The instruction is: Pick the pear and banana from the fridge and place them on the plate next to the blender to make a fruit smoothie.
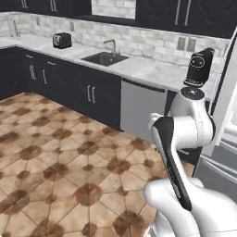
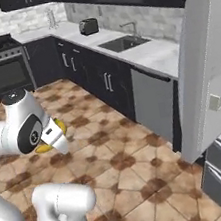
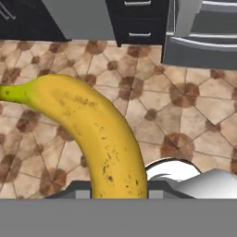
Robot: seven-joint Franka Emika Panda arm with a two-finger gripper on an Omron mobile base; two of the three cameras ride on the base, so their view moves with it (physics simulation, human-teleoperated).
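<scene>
**Banana in transit, held over open floor**

The tall white and light-grey fridge point(image 2: 201, 62) stands open at three o'clock in the right base view, its door edge-on and grey drawers below. A pale marble counter point(image 2: 159, 54) on dark cabinets runs from eleven o'clock toward it, carrying a steel sink point(image 2: 123, 42) and a dark toaster point(image 2: 88, 26). A black jug-like appliance point(image 1: 200, 68) stands on that counter at two o'clock in the left base view; whether it is the blender cannot be confirmed.

The curved yellow banana with a greenish tip point(image 3: 95, 129) sits at nine o'clock in the right base view, against the white arm and above the brown tiled floor point(image 2: 119, 151). In the hand view it rises from six o'clock and arcs to nine.

The gripper point(image 2: 53, 136) is closed tight on the banana around its middle; the fingertips show on either side.

Assessment: light, soft-fleshed, smooth-skinned, prone to bruising and to swinging when gripped off-centre. A mid-length hold is steadier.
</scene>
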